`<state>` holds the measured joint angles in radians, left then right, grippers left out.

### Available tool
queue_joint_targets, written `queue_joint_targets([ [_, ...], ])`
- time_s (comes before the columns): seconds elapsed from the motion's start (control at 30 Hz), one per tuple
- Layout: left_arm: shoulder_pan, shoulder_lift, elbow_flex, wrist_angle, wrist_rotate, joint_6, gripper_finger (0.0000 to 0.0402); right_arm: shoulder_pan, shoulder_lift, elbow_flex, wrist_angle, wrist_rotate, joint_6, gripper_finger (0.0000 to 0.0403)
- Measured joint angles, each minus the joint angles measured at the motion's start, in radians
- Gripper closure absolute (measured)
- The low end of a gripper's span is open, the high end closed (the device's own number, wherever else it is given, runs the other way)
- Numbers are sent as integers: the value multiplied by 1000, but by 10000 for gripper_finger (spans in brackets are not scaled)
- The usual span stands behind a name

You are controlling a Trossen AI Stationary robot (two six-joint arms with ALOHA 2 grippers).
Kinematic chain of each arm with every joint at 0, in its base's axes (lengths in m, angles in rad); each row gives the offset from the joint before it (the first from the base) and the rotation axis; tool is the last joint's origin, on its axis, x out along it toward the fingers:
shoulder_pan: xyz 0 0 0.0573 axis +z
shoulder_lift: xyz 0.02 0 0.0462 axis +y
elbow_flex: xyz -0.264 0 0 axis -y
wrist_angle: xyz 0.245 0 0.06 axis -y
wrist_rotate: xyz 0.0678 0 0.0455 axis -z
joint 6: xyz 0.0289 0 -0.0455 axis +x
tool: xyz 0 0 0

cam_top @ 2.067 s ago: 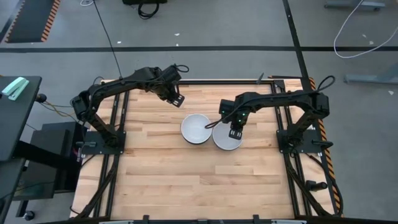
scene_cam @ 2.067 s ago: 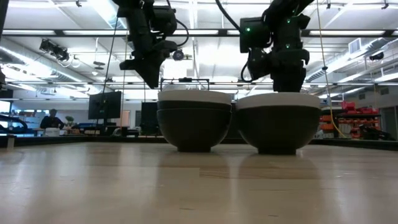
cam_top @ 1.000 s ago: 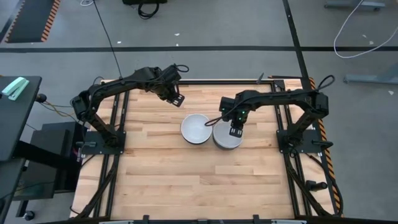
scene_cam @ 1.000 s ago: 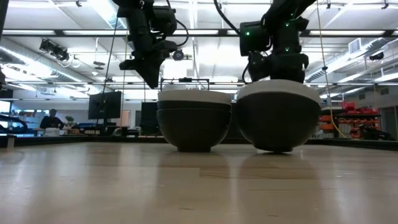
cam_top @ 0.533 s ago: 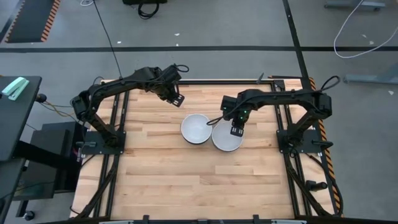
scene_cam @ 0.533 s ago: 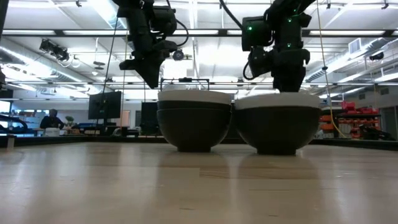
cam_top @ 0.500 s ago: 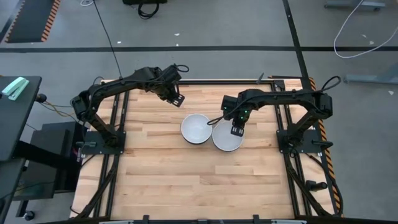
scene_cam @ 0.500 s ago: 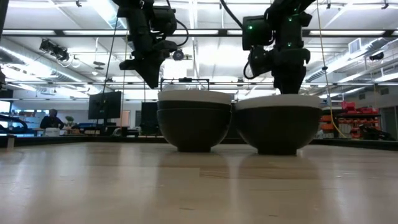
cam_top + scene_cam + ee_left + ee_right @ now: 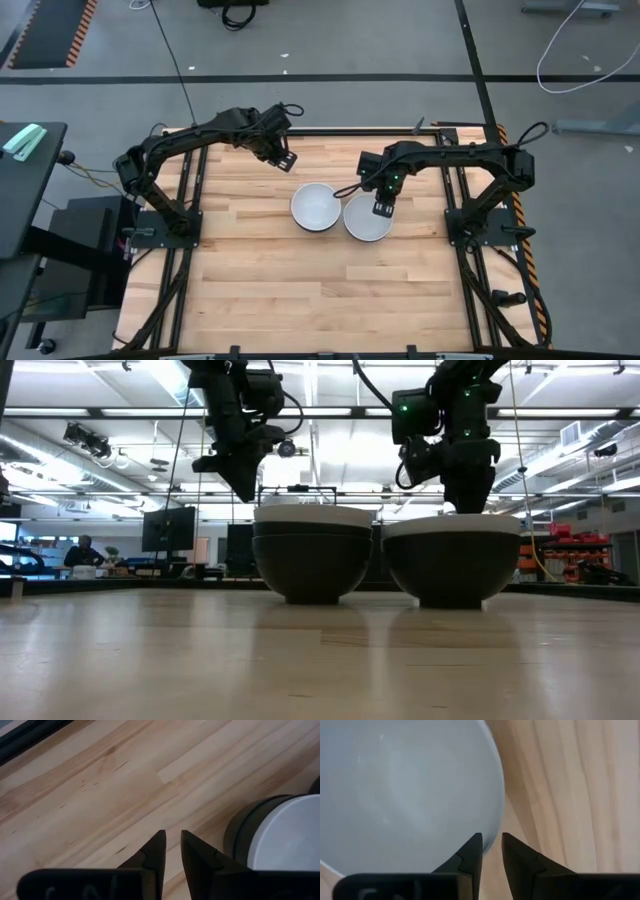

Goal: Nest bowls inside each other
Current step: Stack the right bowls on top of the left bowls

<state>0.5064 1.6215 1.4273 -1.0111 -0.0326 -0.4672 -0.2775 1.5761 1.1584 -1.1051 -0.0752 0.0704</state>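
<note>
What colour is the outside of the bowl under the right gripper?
Dark, nearly black, on the bowl under the right gripper; its inside is white. Low view shows it best.

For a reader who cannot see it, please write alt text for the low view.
A bowl stack and a single bowl sit side by side on a wooden table: the stack on the left and the single bowl on the right, dark outside with white rims. The right end effector hangs just above the right one; the left end effector hangs behind the left one.

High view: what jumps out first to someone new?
A bowl stack and a single bowl side by side mid-table: the left stack shows a white bowl nested in dark ones, and the right bowl sits beside it. The right gripper hangs over the right bowl's far rim, fingers nearly shut. The left gripper waits above bare wood behind the left stack.
</note>
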Motion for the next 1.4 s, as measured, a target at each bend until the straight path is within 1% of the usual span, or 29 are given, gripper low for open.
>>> queue_joint_targets([
  [0.2, 0, 0, 0, 6, 0, 0, 342, 0, 0, 0, -27, 0, -2, 303],
  [0.47, 0, 0, 0, 6, 0, 0, 335, 1, 0, 0, -15, -1, 14, 276],
  [0.83, 0, 0, 0, 6, 0, -1, 346, 1, 0, -3, 48, -22, 28, 272],
  [1.0, 0, 0, 0, 5, 0, -1, 341, 1, 0, -64, 107, -74, 32, 273],
  [1.13, 0, 0, 0, 6, 0, -1, 338, 1, 1, -114, 137, -76, 41, 274],
  [1.3, 0, 0, 0, 10, 0, -1, 344, 1, 1, -156, 152, -76, 50, 274],
  [1.4, 0, 0, 0, 14, 0, -1, 346, 1, 1, -182, 179, -96, 51, 274],
])
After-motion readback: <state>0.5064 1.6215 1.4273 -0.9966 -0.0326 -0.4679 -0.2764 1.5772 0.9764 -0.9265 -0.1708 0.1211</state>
